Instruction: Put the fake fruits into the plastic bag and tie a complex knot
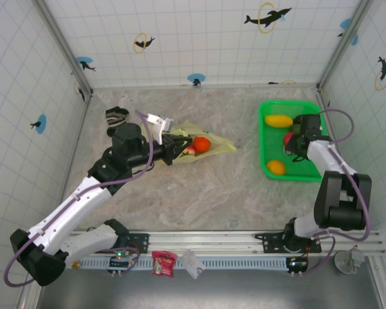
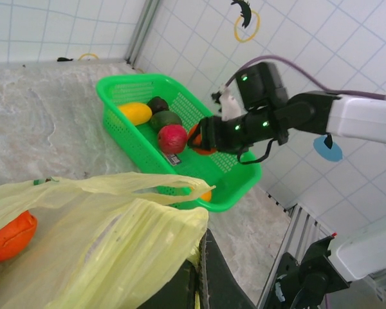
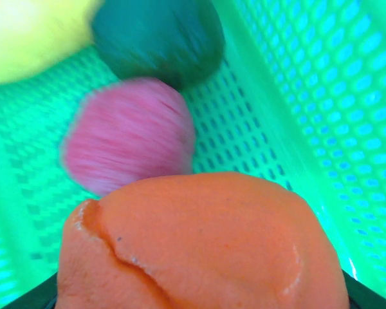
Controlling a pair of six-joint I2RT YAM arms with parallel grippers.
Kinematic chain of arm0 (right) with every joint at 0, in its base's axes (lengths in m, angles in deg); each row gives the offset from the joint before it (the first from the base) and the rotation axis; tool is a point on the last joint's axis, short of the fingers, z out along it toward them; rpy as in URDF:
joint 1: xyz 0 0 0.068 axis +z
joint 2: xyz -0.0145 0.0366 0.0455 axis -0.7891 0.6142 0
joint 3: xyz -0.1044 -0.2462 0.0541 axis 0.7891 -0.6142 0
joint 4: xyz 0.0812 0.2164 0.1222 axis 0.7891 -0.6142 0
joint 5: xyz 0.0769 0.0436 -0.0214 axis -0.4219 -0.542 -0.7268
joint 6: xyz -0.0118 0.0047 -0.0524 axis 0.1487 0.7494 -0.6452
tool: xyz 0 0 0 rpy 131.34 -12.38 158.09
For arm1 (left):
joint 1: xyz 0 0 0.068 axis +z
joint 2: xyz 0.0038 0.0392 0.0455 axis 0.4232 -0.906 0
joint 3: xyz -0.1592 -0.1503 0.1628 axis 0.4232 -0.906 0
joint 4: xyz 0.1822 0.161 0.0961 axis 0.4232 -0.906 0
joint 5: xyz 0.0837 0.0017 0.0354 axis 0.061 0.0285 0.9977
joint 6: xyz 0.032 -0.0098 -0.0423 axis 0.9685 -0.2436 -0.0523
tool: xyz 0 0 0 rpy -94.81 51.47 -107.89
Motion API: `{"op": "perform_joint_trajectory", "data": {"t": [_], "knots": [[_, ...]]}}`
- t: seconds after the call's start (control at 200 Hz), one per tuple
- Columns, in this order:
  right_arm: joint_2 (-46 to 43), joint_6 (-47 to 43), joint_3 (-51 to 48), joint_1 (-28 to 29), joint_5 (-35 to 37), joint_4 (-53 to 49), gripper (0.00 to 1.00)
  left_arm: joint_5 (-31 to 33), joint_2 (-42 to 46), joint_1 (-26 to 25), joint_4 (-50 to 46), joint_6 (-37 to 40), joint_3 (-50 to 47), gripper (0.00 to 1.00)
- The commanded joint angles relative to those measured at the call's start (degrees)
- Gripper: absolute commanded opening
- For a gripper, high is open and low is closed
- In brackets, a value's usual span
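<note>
The right gripper (image 2: 202, 139) is clamped on an orange fruit (image 3: 206, 244), just above the green basket (image 1: 262, 138) at the right of the table (image 1: 212, 199). Below it in the basket lie a pink fruit (image 2: 172, 138), a green fruit (image 2: 165, 119), a dark brown fruit (image 2: 157, 103), a yellow fruit (image 1: 278, 120) and, nearer the front end, a small orange-yellow fruit (image 1: 276, 167).

The left gripper (image 1: 172, 145) is closed on the rim of the plastic bag (image 1: 222, 147), which hangs mid-table with its mouth held up. A red-orange fruit (image 2: 9, 235) sits inside the bag. A striped sock (image 1: 116, 116) lies near the back left corner.
</note>
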Motion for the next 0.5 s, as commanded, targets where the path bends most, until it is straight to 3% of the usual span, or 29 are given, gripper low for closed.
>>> {"op": "perform_joint_trajectory", "data": {"t": [0.0,0.2,0.495], "knots": [[-5.7,1.47,4.86,0.92,-5.24,-0.98,0.54,0.55,-0.48,-0.34,0.75,0.86,1.22,0.0],[-10.94,1.12,11.18,9.32,-10.84,0.78,0.54,1.34,-1.43,-0.34,0.69,0.46,1.58,0.0],[-11.48,1.87,11.6,30.6,-23.98,16.87,0.55,5.21,-1.85,-0.35,-1.5,1.42,3.92,0.0]]}}
